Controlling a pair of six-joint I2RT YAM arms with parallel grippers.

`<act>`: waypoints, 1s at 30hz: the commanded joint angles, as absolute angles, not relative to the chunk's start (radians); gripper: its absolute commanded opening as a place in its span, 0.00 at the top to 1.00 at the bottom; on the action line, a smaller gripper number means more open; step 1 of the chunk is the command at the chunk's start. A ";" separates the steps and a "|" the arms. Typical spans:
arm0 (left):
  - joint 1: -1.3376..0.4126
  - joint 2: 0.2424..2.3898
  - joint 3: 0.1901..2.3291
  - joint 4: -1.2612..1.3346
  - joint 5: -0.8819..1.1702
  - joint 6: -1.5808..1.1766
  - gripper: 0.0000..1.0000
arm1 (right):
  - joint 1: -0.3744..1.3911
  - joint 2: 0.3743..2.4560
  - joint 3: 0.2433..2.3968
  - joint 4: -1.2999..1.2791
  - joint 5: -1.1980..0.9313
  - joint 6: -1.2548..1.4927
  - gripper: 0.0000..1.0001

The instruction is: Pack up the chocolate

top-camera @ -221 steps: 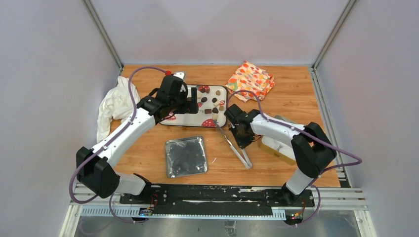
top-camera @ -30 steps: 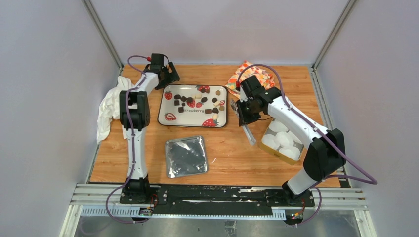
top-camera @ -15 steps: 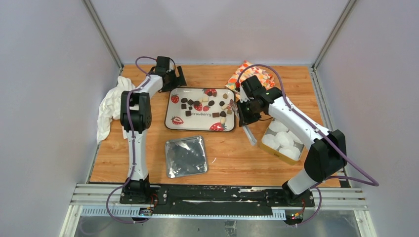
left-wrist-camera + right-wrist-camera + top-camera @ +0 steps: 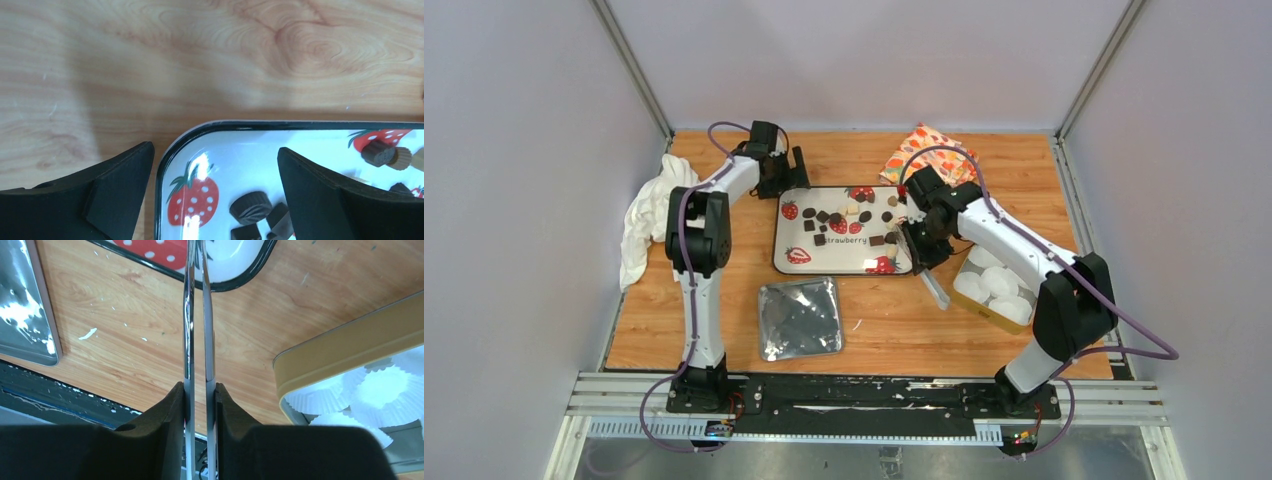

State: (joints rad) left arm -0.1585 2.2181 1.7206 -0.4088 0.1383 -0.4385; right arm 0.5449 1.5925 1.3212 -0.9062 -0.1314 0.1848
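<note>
The chocolate [image 4: 835, 217] lies as several small dark and tan pieces on a white strawberry-print tray [image 4: 839, 258]. My left gripper [image 4: 792, 172] is open astride the tray's far left corner [image 4: 165, 160]: one finger [image 4: 115, 175] stands outside the rim and the other over the tray beside dark pieces [image 4: 251, 206]. My right gripper [image 4: 921, 240] is shut on metal tongs [image 4: 936, 290] at the tray's right edge. In the right wrist view the two tong arms [image 4: 199, 340] run nearly together from my gripper [image 4: 200, 387] to the tray rim [image 4: 240, 282].
A gold box [image 4: 999, 285] with white pleated paper cups [image 4: 380, 390] sits right of the tongs. A silver lid [image 4: 801, 317] lies in front of the tray. A white cloth [image 4: 649, 215] is at the left edge and a patterned cloth [image 4: 929, 152] at the back.
The tray has slid to the right and a little nearer, with my left gripper following at its far left corner. My right gripper with the tongs has shifted slightly toward the tray's near right edge.
</note>
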 commanded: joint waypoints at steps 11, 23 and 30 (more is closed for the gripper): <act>-0.144 1.980 1.745 -0.589 0.005 -0.380 0.00 | 0.579 1.615 1.261 -0.926 -0.074 0.238 0.71; -0.144 1.805 1.565 -0.634 0.002 -0.350 0.00 | 0.599 1.696 1.316 -0.893 -0.097 0.228 0.65; -0.144 1.770 1.539 -0.647 -0.025 -0.327 0.00 | 0.615 1.756 1.350 -0.890 -0.074 0.230 0.62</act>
